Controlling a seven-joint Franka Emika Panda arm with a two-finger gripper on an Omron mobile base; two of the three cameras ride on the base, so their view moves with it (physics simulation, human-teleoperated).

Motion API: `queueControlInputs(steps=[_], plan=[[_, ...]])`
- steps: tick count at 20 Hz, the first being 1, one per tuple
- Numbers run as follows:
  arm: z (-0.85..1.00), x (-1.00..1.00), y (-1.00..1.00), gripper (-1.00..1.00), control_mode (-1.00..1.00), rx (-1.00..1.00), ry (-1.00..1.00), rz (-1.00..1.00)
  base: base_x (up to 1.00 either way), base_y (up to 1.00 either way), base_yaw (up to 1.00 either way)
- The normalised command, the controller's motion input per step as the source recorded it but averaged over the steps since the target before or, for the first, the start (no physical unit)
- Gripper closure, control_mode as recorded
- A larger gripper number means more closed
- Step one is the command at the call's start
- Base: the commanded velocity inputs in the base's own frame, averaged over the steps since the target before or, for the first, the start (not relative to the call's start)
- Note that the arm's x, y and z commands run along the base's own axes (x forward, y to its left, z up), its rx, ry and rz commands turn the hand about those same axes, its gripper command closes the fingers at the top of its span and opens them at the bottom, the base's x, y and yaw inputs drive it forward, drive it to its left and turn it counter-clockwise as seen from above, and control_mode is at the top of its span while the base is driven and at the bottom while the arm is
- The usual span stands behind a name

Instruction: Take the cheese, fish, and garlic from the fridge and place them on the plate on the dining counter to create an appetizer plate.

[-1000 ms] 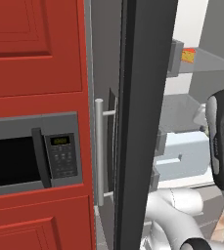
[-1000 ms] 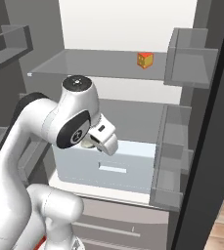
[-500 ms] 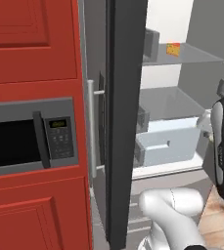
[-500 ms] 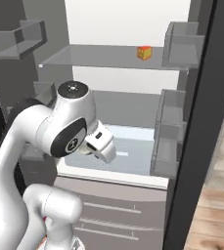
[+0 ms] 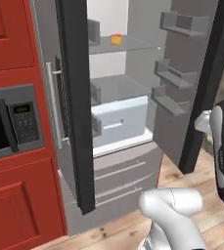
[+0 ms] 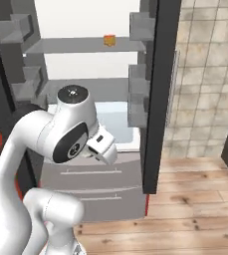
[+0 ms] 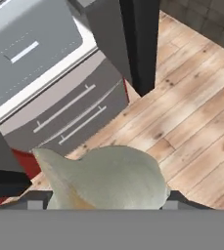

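**In front of the open fridge: garlic in the tool**

L base view: I see the fridge (image 5: 118,112) w/ both doors open, cheese (image 5: 116,39) on the upper shelf.

R base view: cheese (image 6: 109,40) on the same shelf, my arm low before the drawers.

Hand view: tool (image 7: 101,197) clamped on the garlic (image 7: 103,178), above wood floor (image 7: 191,112).

Light wooden floor planks (image 6: 185,209) run under the scene, with knots and grain showing. Red cabinets (image 5: 15,205) with raised panels frame a grey built-in microwave (image 5: 11,127) that has a dark door and keypad. A beige tiled wall (image 6: 210,74) stands at one side.
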Motion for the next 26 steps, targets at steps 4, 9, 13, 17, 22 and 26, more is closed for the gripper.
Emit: queueControlInputs(steps=[4,9,13,17,22,26], plan=[[0.00,0.00,0.00,1.00,1.00,0.00,0.00,0.00,-0.36,0.00,-0.93],[0.00,0.00,0.00,1.00,1.00,0.00,0.00,0.00,-0.34,0.00,-0.94],[0.00,0.00,0.00,1.00,1.00,0.00,0.00,0.00,-0.33,0.00,-0.94],[0.00,0.00,0.00,1.00,1.00,0.00,0.00,0.00,-0.36,0.00,-0.93],[0.00,0.00,0.00,1.00,1.00,0.00,0.00,0.00,-0.37,0.00,-0.92],[0.00,0.00,0.00,1.00,1.00,0.00,0.00,0.00,-0.34,0.00,-0.92]])
